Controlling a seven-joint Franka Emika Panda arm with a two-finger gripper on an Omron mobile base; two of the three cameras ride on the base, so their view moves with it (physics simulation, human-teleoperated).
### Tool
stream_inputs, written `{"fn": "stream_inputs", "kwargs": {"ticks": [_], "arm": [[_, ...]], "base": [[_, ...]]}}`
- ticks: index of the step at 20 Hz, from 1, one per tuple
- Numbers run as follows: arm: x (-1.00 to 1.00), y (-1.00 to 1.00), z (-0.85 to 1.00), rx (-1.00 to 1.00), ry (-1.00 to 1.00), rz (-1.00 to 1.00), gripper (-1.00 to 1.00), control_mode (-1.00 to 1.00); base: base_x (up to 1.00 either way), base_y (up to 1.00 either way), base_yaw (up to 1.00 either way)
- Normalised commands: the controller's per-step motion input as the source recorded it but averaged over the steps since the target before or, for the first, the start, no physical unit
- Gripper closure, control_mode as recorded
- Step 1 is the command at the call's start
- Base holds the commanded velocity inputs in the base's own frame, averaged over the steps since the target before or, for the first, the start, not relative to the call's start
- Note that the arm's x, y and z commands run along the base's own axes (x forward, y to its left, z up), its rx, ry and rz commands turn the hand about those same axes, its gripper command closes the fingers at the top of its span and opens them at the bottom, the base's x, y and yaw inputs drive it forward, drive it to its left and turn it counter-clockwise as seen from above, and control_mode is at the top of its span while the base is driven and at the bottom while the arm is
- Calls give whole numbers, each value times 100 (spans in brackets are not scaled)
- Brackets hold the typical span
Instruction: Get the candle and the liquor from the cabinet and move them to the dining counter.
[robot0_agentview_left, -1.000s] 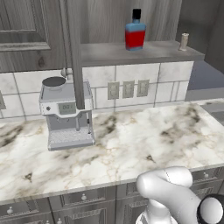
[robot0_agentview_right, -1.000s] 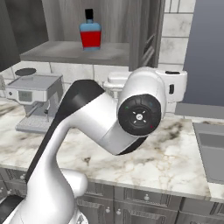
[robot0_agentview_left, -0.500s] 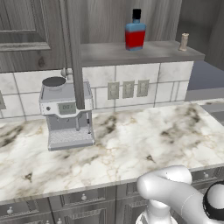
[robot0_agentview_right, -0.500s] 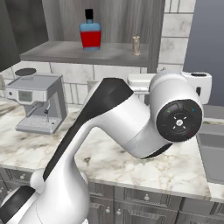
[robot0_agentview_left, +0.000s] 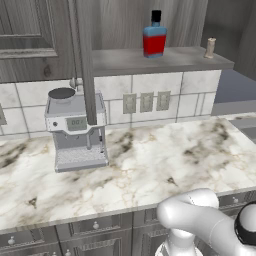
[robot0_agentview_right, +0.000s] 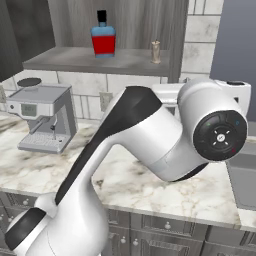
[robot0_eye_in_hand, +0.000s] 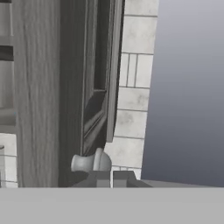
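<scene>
The liquor (robot0_agentview_left: 154, 37) (robot0_agentview_right: 103, 38), a blue-and-red bottle with a black cap, stands on the open cabinet's shelf (robot0_agentview_left: 125, 61) (robot0_agentview_right: 75, 60). The candle (robot0_agentview_left: 210, 47) (robot0_agentview_right: 156, 51) stands upright farther right on the same shelf. In the hand view my gripper (robot0_eye_in_hand: 111, 178) is shut with nothing between its fingertips. Just above and left of them is a round knob (robot0_eye_in_hand: 91, 162) on the edge-on cabinet door (robot0_eye_in_hand: 97, 87). My arm's big wrist joint (robot0_agentview_right: 219, 135) hangs below and right of the shelf. The dining counter is out of view.
A silver coffee machine (robot0_agentview_left: 76, 131) (robot0_agentview_right: 41, 117) stands on the marble worktop (robot0_agentview_left: 150, 170) below the shelf. The left cabinet door's open edge (robot0_agentview_left: 83, 60) hangs over it. A tiled wall with outlets (robot0_agentview_left: 146, 102) lies behind, and a sink (robot0_agentview_right: 245, 175) at the right.
My arm has swung to the right across the right base view, and the right cabinet door, swung further open, has uncovered the candle. The bottle and candle have not moved. The gripper stays shut.
</scene>
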Motion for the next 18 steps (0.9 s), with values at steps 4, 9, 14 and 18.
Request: {"fn": "stream_inputs", "kwargs": {"ticks": [4, 9, 14, 18], "arm": [[0, 0, 0, 0, 0, 0, 100, -100], [0, 0, 0, 0, 0, 0, -100, -100], [-14, 0, 0, 0, 0, 0, -100, -100], [-57, 0, -2, 0, 0, 1, -100, -100]], "base": [[0, 0, 0], [0, 0, 0], [0, 0, 0], [0, 0, 0]]}}
